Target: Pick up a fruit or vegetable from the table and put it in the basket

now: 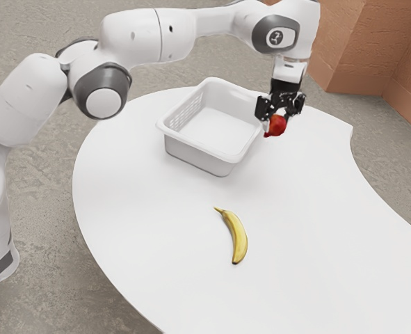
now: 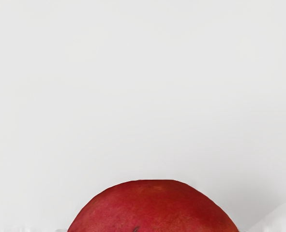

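My gripper (image 1: pixel 277 120) is beside the white basket, on its side toward the exterior view's right, and is shut on a red round fruit (image 1: pixel 277 125). The fruit appears raised off the table, near the basket's rim. In the wrist view the same red fruit (image 2: pixel 153 208) looms large at the lower edge. The basket (image 1: pixel 191 150) stands upright on the table, and its visible floor holds nothing. A yellow banana (image 1: pixel 237 236) lies on the table in front of the basket.
The white table (image 1: pixel 149 229) has a curved edge. Brown walls (image 1: pixel 358 49) rise behind it at the exterior view's upper right. My arm stretches above the table's far side, over the basket's back.
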